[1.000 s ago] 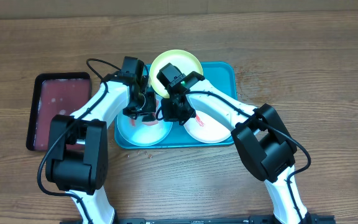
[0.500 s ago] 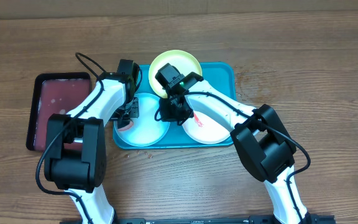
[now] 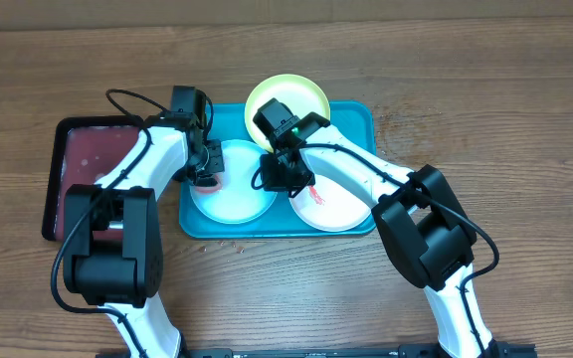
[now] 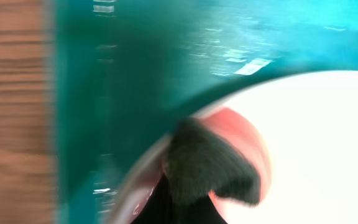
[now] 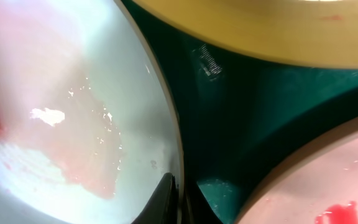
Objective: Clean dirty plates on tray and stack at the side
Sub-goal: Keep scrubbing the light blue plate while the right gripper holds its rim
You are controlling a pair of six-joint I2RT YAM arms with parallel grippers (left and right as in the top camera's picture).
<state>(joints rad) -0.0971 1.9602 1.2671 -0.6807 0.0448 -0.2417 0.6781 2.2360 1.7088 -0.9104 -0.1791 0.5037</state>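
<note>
Two robot arms bend over a teal tray [image 3: 358,124] on a wooden worktop [image 3: 525,119], where we count three plates. A light blue plate [image 3: 237,194] lies flat in the tray's left half and a white plate [image 3: 338,211] in its right half, their rims just beside each other. A yellow-green plate [image 3: 301,94] sits at the far edge, overlapping the tray's rim. The white plate carries a bright red smear [image 3: 316,192] near its left side, and the wrist views show us a pale pink film [image 5: 61,124] across the light blue plate. The left arm [image 3: 159,157] reaches in from the side, and the left jaws are together, down at the light blue plate's left edge. A dark, blurred shape [image 4: 207,165] at their tip rests on a pink patch by the rim, and we cannot tell whether it is a pad or a fingertip. The right arm [image 3: 351,174] comes in over the white plate, and the right jaws, also together, sit at the light blue plate's right rim, between it and the white plate. Whether they pinch that rim we cannot tell. Left of the teal tray, a smaller dark red tray [image 3: 93,169] with a black rim lies on the worktop, pale blotches on its floor.
</note>
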